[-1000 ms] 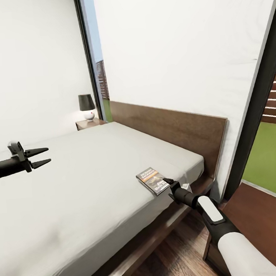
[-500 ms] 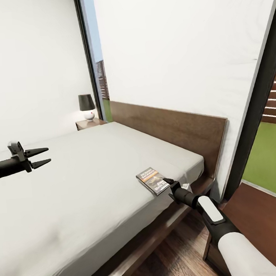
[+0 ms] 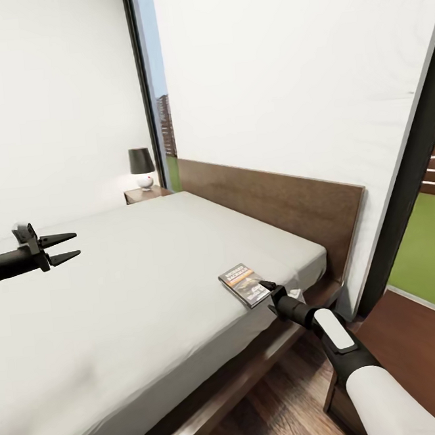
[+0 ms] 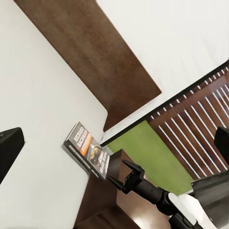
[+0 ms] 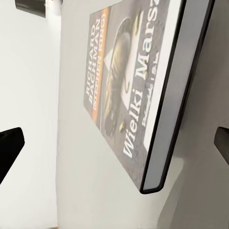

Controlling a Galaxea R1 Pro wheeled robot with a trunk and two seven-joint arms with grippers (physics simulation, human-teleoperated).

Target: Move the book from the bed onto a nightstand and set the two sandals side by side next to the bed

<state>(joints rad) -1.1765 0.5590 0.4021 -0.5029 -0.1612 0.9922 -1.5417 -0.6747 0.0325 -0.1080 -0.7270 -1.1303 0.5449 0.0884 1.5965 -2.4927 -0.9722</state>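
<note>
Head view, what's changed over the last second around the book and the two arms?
Mostly the camera: the whole picture shifted slightly, so bed, lamp and headboard sit a little differently. The book still lies near the mattress edge, the right gripper stays open at its corner, and the left gripper still hovers open. Nothing was taken hold of.

Left gripper [image 3: 63, 248] held out level, fingers parted; right gripper [image 3: 268, 285] stretched to the grey-mattressed bed's [image 3: 117, 279] edge, fingers spread.
</note>
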